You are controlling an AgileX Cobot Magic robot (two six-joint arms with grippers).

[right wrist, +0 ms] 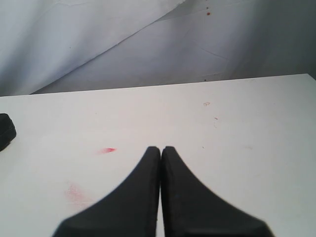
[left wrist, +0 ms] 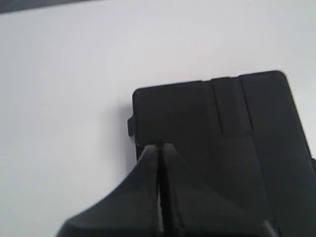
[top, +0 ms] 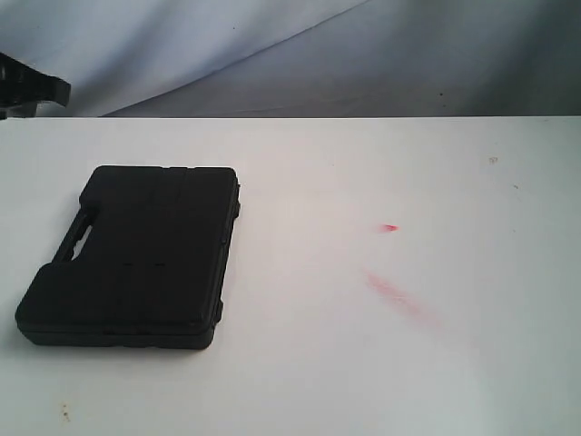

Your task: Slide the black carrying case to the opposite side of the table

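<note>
The black carrying case (top: 136, 254) lies flat on the left part of the white table (top: 381, 363), its handle cut-out toward the left edge. In the left wrist view the case (left wrist: 217, 128) fills one side, and my left gripper (left wrist: 159, 148) hangs shut over its corner edge, nothing between the fingers. My right gripper (right wrist: 161, 149) is shut and empty above bare tabletop (right wrist: 237, 128); a corner of the case (right wrist: 6, 131) shows at the frame edge. My right gripper doesn't show in the exterior view, only my left gripper at far left.
Red smears (top: 395, 292) and a small red mark (top: 388, 227) stain the table right of the case. A wrinkled pale backdrop (top: 272, 54) hangs behind the table's far edge. A few small specks dot the tabletop.
</note>
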